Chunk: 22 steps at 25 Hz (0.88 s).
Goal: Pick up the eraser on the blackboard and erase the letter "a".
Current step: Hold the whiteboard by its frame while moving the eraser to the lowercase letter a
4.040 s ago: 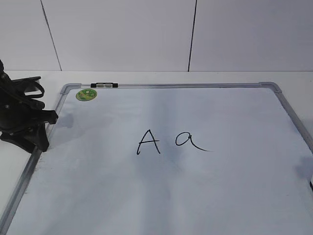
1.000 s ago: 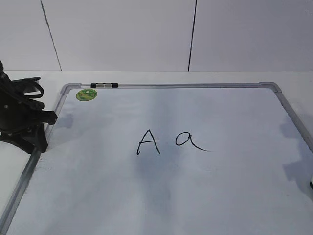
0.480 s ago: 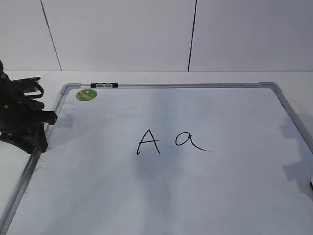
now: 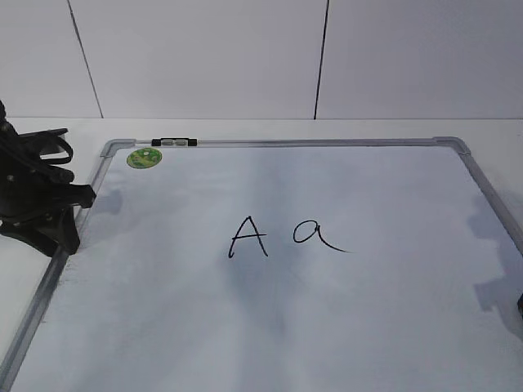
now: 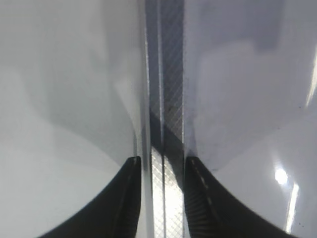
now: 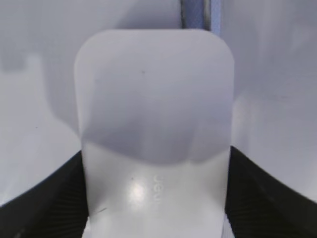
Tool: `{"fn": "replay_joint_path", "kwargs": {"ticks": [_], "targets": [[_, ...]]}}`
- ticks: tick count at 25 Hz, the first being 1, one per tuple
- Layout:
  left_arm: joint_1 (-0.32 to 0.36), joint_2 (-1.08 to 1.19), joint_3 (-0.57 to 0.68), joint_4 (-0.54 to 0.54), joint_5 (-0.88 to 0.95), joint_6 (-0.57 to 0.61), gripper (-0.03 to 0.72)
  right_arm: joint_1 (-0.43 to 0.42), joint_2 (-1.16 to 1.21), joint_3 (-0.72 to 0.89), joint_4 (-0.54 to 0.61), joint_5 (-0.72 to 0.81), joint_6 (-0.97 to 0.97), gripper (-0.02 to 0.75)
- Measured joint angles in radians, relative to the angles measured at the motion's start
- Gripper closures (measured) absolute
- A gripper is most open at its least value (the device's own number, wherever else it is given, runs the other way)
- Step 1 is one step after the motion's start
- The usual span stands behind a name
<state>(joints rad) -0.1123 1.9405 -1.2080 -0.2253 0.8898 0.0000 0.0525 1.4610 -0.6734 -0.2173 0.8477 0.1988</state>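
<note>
The blackboard [image 4: 368, 327] lies flat, with the letter "a" [image 4: 315, 234] at its middle, right of a capital "A" [image 4: 248, 237]. In the right wrist view the white eraser [image 6: 153, 99] fills the space between the black fingers of my right gripper [image 6: 156, 153], which stand open along both its long sides over the board. In the exterior view only a dark bit of the right gripper [image 4: 520, 305] shows at the right edge, and the eraser is out of view. My left gripper [image 4: 65, 241] rests at the board's left frame, its fingers apart with the frame rail [image 5: 166, 99] between them.
A round green sticker [image 4: 144, 158] and a small black-and-white clip [image 4: 174, 142] sit at the board's far left corner. The white table [image 4: 49, 131] surrounds the board, and a white panelled wall [image 4: 204, 57] stands behind. The board's frame [image 6: 198, 15] runs just beyond the eraser.
The right arm's shadow on the board's right side has grown and shifted. A white bit at the right edge has given way to a dark bit. The left arm has barely moved.
</note>
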Motion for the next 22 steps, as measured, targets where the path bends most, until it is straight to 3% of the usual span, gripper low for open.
{"fn": "replay_joint_path", "kwargs": {"ticks": [9,22], "targets": [[0.0,0.0,0.0,0.0,0.0,0.0,0.47,0.0,0.0,0.0,0.004,0.0,0.0,0.196],[0.0,0.0,0.0,0.0,-0.002,0.0,0.47,0.0,0.0,-0.001,0.004,0.003,0.0,0.2]]}}
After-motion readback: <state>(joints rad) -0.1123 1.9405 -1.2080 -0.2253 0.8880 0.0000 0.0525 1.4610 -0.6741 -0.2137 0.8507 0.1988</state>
